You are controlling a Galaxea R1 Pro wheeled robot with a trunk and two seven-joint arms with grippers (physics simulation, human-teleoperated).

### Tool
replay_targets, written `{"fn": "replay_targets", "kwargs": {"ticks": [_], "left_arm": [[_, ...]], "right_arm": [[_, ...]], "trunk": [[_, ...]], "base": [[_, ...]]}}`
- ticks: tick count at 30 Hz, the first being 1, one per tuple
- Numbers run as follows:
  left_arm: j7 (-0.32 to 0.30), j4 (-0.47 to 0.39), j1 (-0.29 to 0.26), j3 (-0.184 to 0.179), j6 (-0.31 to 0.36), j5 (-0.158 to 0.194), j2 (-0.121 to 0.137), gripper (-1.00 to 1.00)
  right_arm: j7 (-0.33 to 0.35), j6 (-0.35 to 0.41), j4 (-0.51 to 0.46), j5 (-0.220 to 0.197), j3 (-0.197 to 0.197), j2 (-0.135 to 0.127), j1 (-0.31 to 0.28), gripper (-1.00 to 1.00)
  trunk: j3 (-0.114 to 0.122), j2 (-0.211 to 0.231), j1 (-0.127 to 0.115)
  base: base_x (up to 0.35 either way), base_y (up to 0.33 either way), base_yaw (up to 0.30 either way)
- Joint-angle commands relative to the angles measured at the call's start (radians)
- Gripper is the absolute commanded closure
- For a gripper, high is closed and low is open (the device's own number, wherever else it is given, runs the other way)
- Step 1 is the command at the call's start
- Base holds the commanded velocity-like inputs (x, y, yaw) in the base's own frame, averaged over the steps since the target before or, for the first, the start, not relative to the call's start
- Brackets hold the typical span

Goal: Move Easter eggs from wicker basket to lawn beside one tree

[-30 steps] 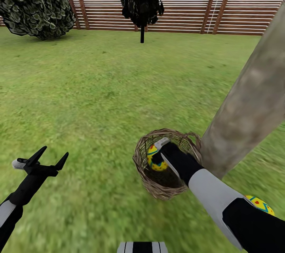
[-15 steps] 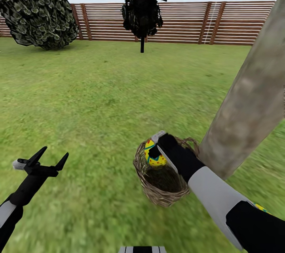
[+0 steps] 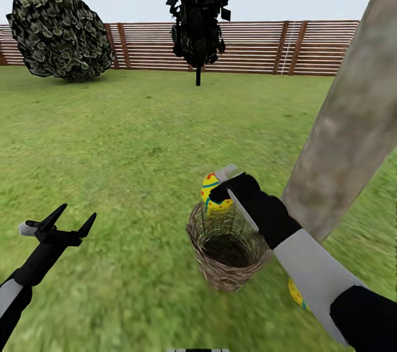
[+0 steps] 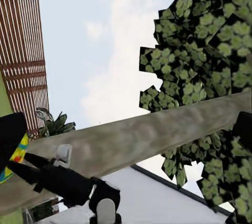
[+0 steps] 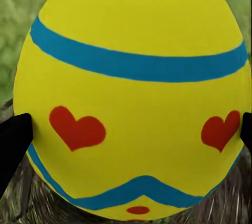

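My right gripper (image 3: pixel 218 188) is shut on a yellow Easter egg (image 3: pixel 212 198) with blue bands and red marks, held just above the far rim of the wicker basket (image 3: pixel 226 264). In the right wrist view the egg (image 5: pixel 131 92) sits between both fingertips (image 5: pixel 13 140), with basket weave (image 5: pixel 31 203) below. The basket stands on the lawn (image 3: pixel 138 137) at the foot of the thick pale tree (image 3: pixel 353 120); its inside looks dark and bare. A second egg (image 3: pixel 295 292) lies on the grass by the trunk, partly hidden by my right forearm. My left gripper (image 3: pixel 69 221) hangs open at the left.
A round leafy bush (image 3: pixel 58 32) and a thin-trunked dark tree (image 3: pixel 197 10) stand far back before the brown slat fence (image 3: pixel 275 46). Wide grass stretches between them and me. The left wrist view looks up at the trunk (image 4: pixel 147 134), foliage and sky.
My right gripper has lifted the egg up out of the basket to above its rim. The head view has tilted upward. The left arm has not moved.
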Motion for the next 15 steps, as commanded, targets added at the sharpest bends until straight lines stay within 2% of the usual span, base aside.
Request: {"fn": "replay_targets", "kwargs": {"ticks": [1, 5, 6, 10, 12, 15], "left_arm": [[0.000, -0.001, 0.000, -0.001, 0.005, 0.003, -0.001, -1.00], [0.005, -0.002, 0.000, -0.003, 0.005, 0.000, -0.006, -1.00], [0.007, -0.002, 0.000, -0.003, 0.005, -0.001, -0.007, -1.00], [0.011, -0.001, -0.002, -0.004, -0.001, -0.003, -0.009, -1.00], [0.013, 0.001, -0.004, -0.004, -0.003, -0.005, -0.009, -1.00], [0.013, -0.002, -0.006, -0.006, -0.004, -0.016, -0.011, -1.00]], "right_arm": [[-0.002, 0.004, -0.063, -0.011, -0.008, -0.010, 0.006, 1.00], [0.002, 0.004, -0.301, -0.007, -0.016, -0.060, 0.088, 1.00], [0.004, 0.003, -0.324, -0.007, -0.016, -0.065, 0.106, 1.00], [0.008, -0.001, -0.349, -0.007, -0.014, -0.064, 0.190, 1.00], [0.011, -0.002, -0.350, -0.013, -0.014, -0.066, 0.204, 1.00], [0.011, -0.002, -0.350, -0.070, -0.016, -0.075, 0.227, 1.00]], "trunk": [[0.003, 0.000, -0.001], [0.019, 0.001, -0.003], [0.022, 0.001, -0.003], [0.038, 0.002, -0.005], [0.046, 0.003, -0.006], [0.057, 0.003, -0.007]], "base": [[-0.326, 0.000, 0.000], [-0.338, 0.000, 0.000], [-0.341, 0.000, 0.000], [-0.341, 0.000, 0.000], [-0.341, 0.000, 0.000], [-0.341, 0.000, 0.000]]}}
